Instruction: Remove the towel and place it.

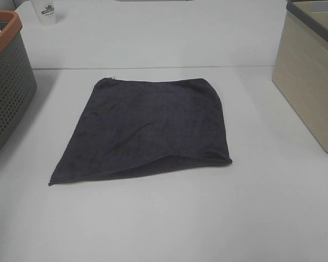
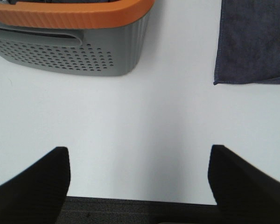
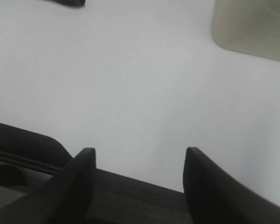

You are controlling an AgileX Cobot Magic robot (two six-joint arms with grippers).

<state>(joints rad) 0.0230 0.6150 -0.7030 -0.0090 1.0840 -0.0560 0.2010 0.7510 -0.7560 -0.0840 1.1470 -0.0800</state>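
Observation:
The dark charcoal-grey towel [image 1: 145,128] lies flat on the white table in the middle of the exterior high view, with a tiny pale tag [image 1: 113,78] at its far left corner. One towel corner shows in the left wrist view [image 2: 252,44], and a small tip of it in the right wrist view [image 3: 67,2]. My left gripper [image 2: 137,179] is open and empty over bare table, apart from the towel. My right gripper [image 3: 137,175] is open and empty over bare table. Neither gripper shows in the exterior high view.
A grey perforated basket with an orange rim [image 1: 3,82] stands at the left; it also shows in the left wrist view [image 2: 70,42]. A beige bin [image 1: 311,71] stands at the right, its base in the right wrist view [image 3: 252,28]. A white cup [image 1: 46,11] stands far back left.

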